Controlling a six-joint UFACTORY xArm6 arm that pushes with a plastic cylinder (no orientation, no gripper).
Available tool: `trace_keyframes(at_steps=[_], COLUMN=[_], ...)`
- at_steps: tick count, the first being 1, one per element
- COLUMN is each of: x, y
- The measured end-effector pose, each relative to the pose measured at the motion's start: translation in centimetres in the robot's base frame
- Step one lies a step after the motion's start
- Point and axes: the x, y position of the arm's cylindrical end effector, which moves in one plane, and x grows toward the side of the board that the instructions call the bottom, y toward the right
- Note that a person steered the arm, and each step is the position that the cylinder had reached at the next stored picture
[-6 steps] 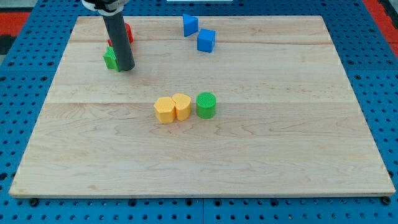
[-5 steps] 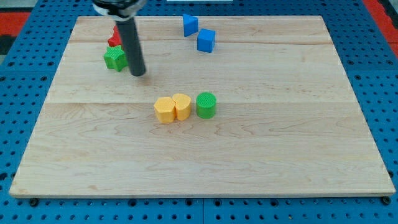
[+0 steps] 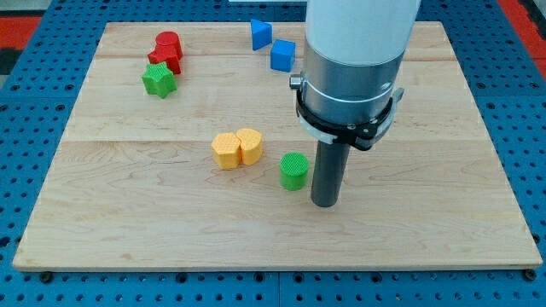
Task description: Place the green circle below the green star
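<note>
The green circle (image 3: 293,170) stands near the middle of the wooden board, below and right of the two yellow blocks. The green star (image 3: 159,81) lies far off at the upper left. My tip (image 3: 325,203) rests on the board just right of the green circle and slightly below it, close beside it; contact cannot be told. The arm's white and grey body (image 3: 354,60) rises above the rod and hides part of the board behind it.
Two yellow blocks (image 3: 236,147) sit side by side left of and above the green circle. Two red blocks (image 3: 165,49) sit just above the green star. A blue triangle (image 3: 260,33) and a blue cube (image 3: 282,55) lie at the top middle.
My tip has swept from beside the green star at upper left to the right side of the green circle. The green circle has shifted down and slightly right, away from the yellow blocks.
</note>
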Motion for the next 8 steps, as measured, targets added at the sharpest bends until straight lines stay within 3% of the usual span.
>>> trace_keyframes(at_steps=[3,5,6,7,8], x=[-1.2,-8.0,-7.6,-4.5,-6.3], y=[-4.7,-5.0,-4.2,-1.1,1.3])
